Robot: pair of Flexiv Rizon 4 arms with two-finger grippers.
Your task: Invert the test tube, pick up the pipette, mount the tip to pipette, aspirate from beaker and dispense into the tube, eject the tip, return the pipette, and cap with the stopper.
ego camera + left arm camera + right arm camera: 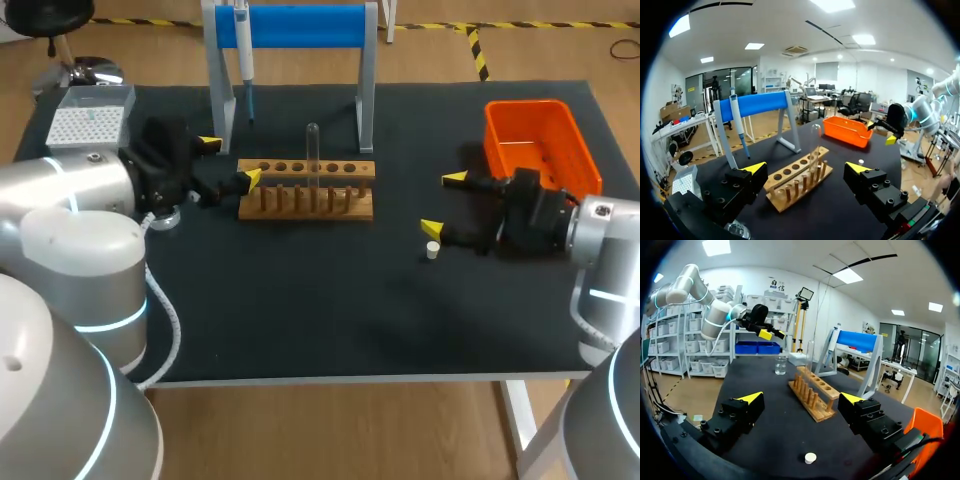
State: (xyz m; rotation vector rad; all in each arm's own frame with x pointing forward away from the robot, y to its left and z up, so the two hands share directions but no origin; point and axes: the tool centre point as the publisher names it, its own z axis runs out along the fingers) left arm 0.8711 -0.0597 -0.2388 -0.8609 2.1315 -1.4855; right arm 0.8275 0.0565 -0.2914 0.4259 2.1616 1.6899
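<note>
upside down in the wooden rack (pixel 305 190), a clear test tube (pixel 313 152)

Rack (pixel 305 190) sits mid-table with the tube (pixel 313 150) upside down in it. Stand (pixel 300 25) is behind it, pipette (pixel 243 50) hanging at its left end. Tip box (pixel 88 125) far left, bin (pixel 540 140) far right. Stopper (pixel 432 250) lies right of the rack and nearer. Beaker (pixel 780 365) is left of the rack.

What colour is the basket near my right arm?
The basket is orange, clearest in the head view.
</note>
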